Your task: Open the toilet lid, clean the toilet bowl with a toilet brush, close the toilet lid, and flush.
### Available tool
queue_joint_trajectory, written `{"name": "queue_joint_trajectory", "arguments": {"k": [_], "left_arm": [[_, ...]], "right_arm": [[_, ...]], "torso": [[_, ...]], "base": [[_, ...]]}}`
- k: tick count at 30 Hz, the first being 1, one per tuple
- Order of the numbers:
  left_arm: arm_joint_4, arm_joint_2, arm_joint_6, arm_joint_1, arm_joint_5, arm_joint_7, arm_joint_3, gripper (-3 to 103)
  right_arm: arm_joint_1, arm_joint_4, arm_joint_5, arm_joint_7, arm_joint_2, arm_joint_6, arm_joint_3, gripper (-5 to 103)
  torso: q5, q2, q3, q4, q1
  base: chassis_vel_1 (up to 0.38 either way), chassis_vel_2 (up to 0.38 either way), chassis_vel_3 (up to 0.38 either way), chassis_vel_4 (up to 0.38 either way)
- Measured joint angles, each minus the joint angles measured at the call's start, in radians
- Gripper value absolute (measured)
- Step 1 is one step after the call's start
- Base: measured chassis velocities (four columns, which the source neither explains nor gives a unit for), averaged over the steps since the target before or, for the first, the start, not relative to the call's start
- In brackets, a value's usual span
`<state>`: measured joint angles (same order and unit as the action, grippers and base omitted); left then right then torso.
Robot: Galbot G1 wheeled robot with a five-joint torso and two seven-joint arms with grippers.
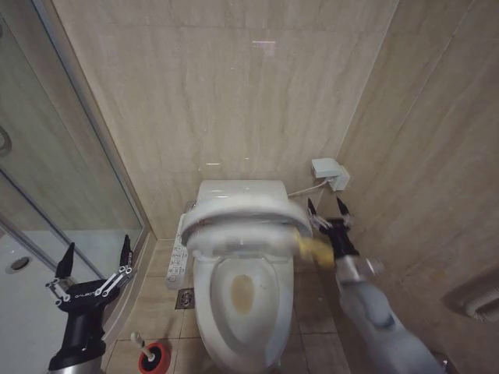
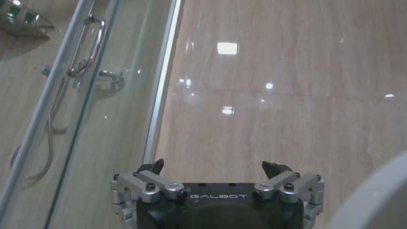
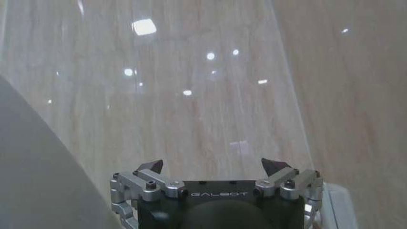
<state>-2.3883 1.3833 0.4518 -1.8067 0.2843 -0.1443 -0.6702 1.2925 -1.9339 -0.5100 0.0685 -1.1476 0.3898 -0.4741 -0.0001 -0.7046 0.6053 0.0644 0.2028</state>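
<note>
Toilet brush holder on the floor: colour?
Red holder, clearest in the head view.

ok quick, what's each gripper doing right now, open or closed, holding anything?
Left gripper: open, empty, near the shower glass.
Right gripper: open, empty, beside the raised toilet lid.

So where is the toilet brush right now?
In the head view, the toilet brush stands in its red holder on the floor, left of the toilet bowl.

White toilet lid [image 1: 243, 218] w/ yellow strap [image 1: 313, 248], brown-stained toilet bowl [image 1: 244, 294].
</note>
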Motion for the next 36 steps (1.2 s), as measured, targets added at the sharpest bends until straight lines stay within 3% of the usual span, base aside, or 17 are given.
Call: {"name": "queue_joint_trajectory", "arguments": {"k": [10, 20, 29, 33, 34, 36], "left_arm": [[0.042, -0.052, -0.014, 0.075, 0.075, -0.005, -0.037, 100], [0.112, -0.091, -0.032, 0.153, 0.122, -0.013, -0.034, 100], [0.24, -0.139, -0.045, 0.263, 0.152, -0.02, -0.019, 100], [0.274, -0.147, -0.044, 0.285, 0.156, -0.02, -0.008, 100], [0.283, -0.149, -0.044, 0.293, 0.156, -0.02, -0.002, 100], [0.304, -0.153, -0.043, 0.318, 0.156, -0.02, 0.012, 100]], "right_arm": [[0.308, -0.187, 0.111, -0.003, -0.098, 0.107, -0.011, 100], [0.461, -0.17, 0.232, -0.031, -0.166, 0.21, 0.046, 100], [0.476, -0.104, 0.288, -0.033, -0.155, 0.24, 0.064, 100], [0.474, -0.097, 0.29, -0.02, -0.12, 0.235, 0.053, 100], [0.477, -0.096, 0.293, -0.014, -0.102, 0.229, 0.049, 100], [0.49, -0.096, 0.304, 0.012, -0.046, 0.216, 0.031, 100]], "torso": [[-0.0002, 0.0, 0.0, 0.0002, 0.0], [-0.0004, 0.0, 0.0, 0.0006, 0.0], [-0.0002, 0.0, 0.0, 0.0006, 0.0], [0.0001, 0.0, 0.0, -0.0008, 0.0], [0.0007, 0.0, 0.0, -0.0021, 0.0], [0.0006, 0.0, 0.0, -0.0022, 0.0]], "base": [[0.0, 0.0, 0.0, 0.0], [0.0, 0.0, 0.0, 0.0], [0.0, 0.0, 0.0, 0.0], [0.0, 0.0, 0.0, 0.0], [0.0, 0.0, 0.0, 0.0], [0.0, 0.0, 0.0, 0.0]]}}
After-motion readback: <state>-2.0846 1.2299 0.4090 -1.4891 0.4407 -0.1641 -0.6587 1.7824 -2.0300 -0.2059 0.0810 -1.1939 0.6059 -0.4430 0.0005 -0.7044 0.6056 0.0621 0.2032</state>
